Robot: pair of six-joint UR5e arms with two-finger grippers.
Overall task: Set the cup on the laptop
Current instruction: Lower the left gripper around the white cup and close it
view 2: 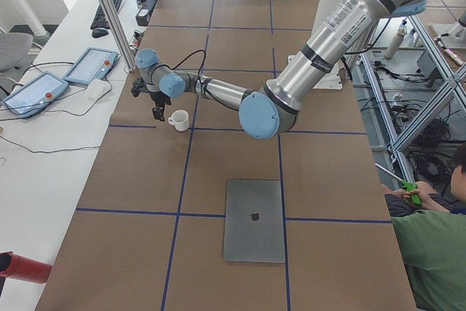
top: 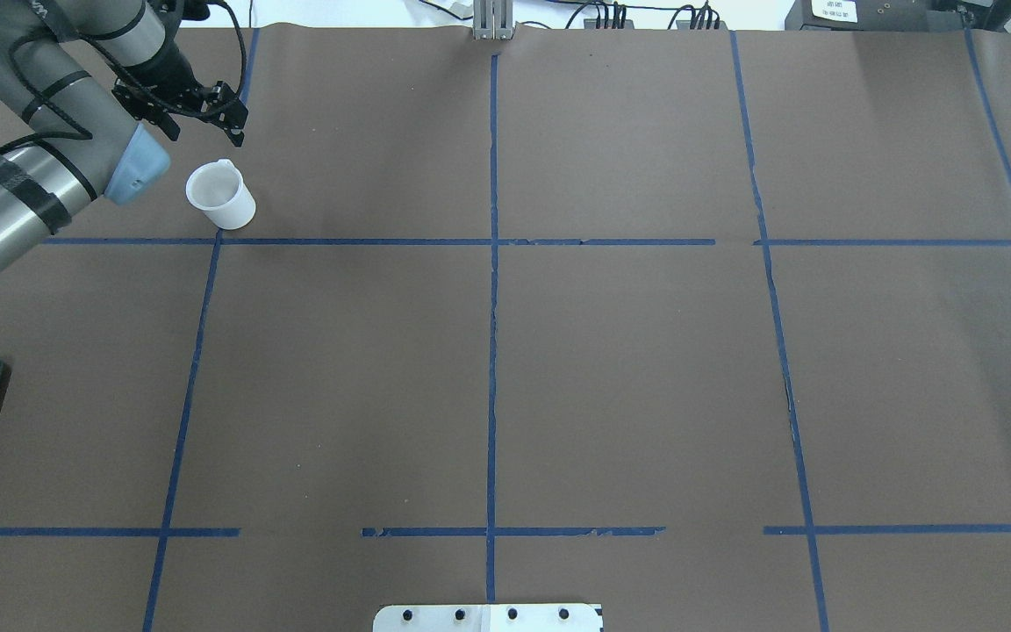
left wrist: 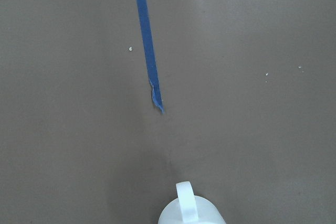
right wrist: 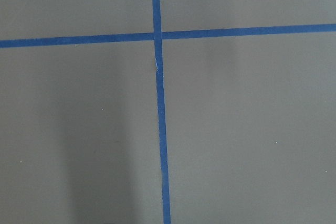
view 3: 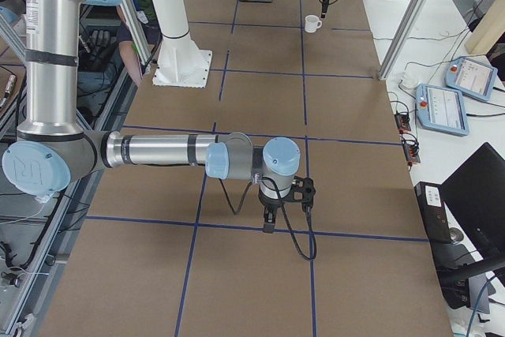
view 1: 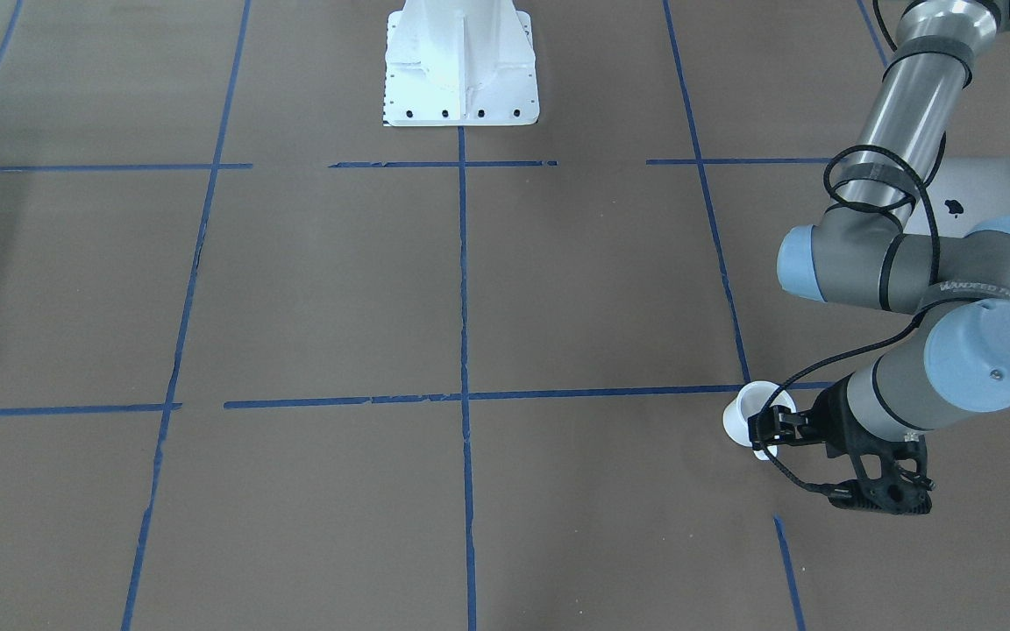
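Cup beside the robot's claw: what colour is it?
The cup is plain white, with no pattern. The overhead exterior view shows it best.

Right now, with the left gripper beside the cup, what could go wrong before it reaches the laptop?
One: the left gripper hangs beside the cup, on its handle side; the fingers may knock the cup over instead of grasping it. Two: the laptop lies well apart from the cup; a weak grasp might drop the cup on the way.
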